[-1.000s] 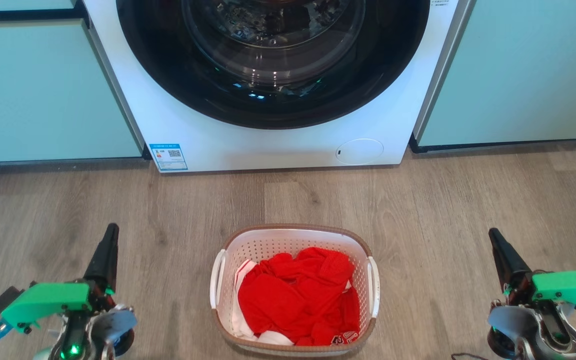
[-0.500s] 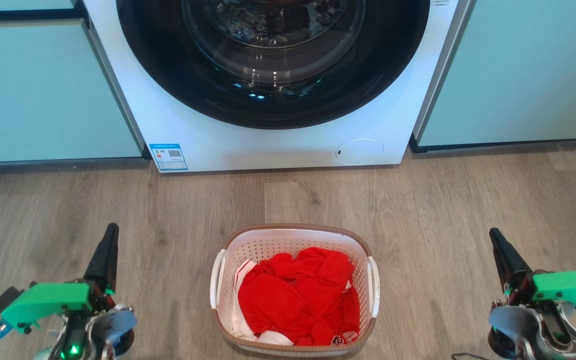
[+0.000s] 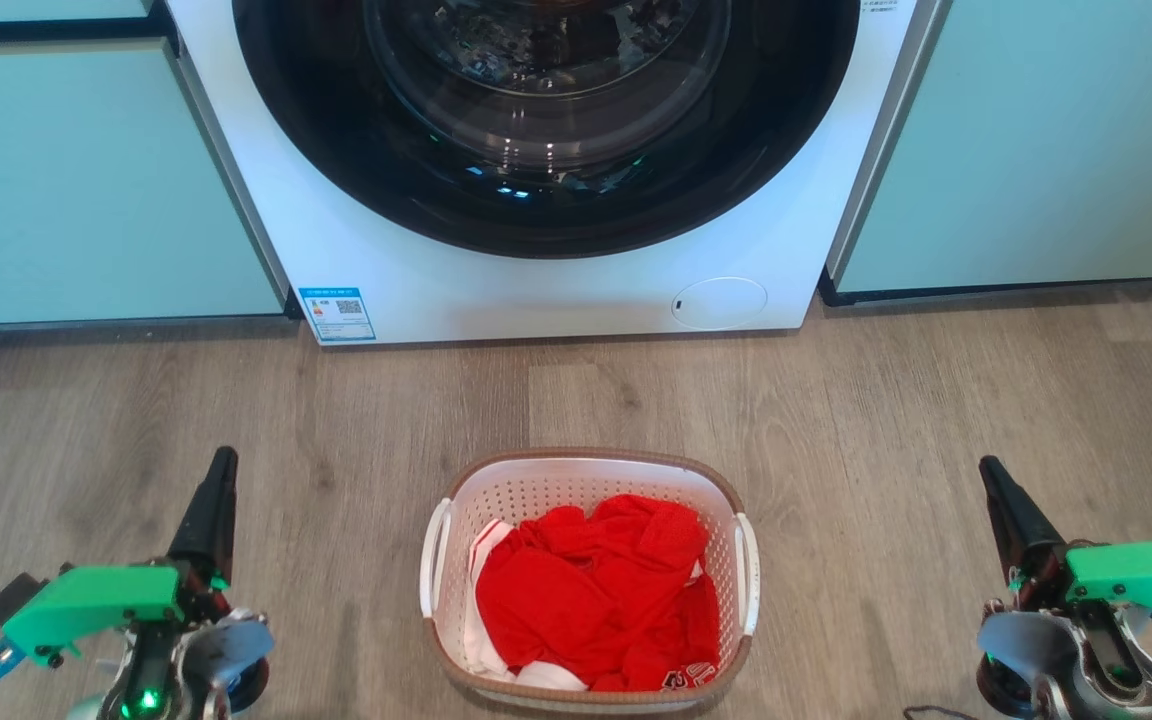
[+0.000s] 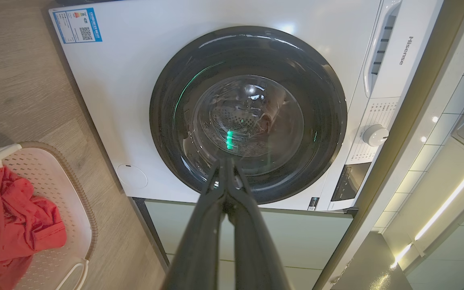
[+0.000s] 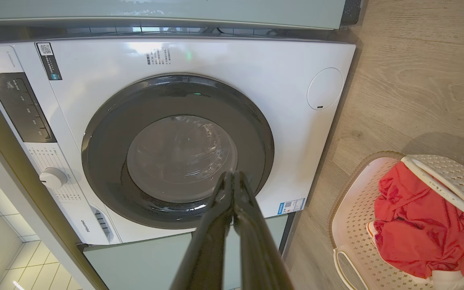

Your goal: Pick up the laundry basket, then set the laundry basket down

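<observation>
The laundry basket, white perforated plastic with a brown woven-look rim and white side handles, stands on the wooden floor at bottom centre of the head view, holding red clothes. My left gripper is shut, well to the basket's left, holding nothing. My right gripper is shut, well to its right, also empty. The basket shows at the lower left of the left wrist view, beyond my shut left gripper. The basket sits at the lower right past my shut right gripper.
A white front-loading washing machine with a dark round door stands just beyond the basket, between pale green cabinets. Bare wooden floor lies between each gripper and the basket.
</observation>
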Available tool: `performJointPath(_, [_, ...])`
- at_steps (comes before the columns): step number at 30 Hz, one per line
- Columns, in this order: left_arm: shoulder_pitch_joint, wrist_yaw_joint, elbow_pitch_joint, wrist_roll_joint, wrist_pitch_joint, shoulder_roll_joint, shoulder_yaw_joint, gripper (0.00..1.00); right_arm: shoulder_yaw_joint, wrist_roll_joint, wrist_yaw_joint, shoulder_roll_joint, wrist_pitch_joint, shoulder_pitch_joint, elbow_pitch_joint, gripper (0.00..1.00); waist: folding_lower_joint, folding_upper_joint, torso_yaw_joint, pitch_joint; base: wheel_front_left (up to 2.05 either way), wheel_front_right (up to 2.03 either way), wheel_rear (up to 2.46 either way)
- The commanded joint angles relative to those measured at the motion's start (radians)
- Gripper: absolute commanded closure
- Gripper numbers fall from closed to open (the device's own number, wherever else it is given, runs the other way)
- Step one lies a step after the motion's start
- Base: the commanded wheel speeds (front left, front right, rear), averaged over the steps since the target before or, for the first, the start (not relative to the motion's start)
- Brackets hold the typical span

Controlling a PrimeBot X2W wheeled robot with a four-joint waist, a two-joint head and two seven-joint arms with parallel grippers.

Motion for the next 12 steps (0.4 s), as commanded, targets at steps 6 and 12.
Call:
performJointPath(6, [-0.055,-0.007,-0.030,0.007,0.007,0.004,0.035,1.00,0.018,-0.006,0.000,-0.011,0.011,-0.048,-0.035,1.00,0.0000,0.0000,0.000,0.000,0.00,0.00,0.00])
performJointPath(12, [-0.055,-0.007,-0.030,0.008,0.007,0.003,0.035,1.00,0.018,-0.006,0.000,-0.011,0.011,-0.048,-0.035,1.00,0.0000,0.0000,0.000,0.000,0.00,0.00,0.00])
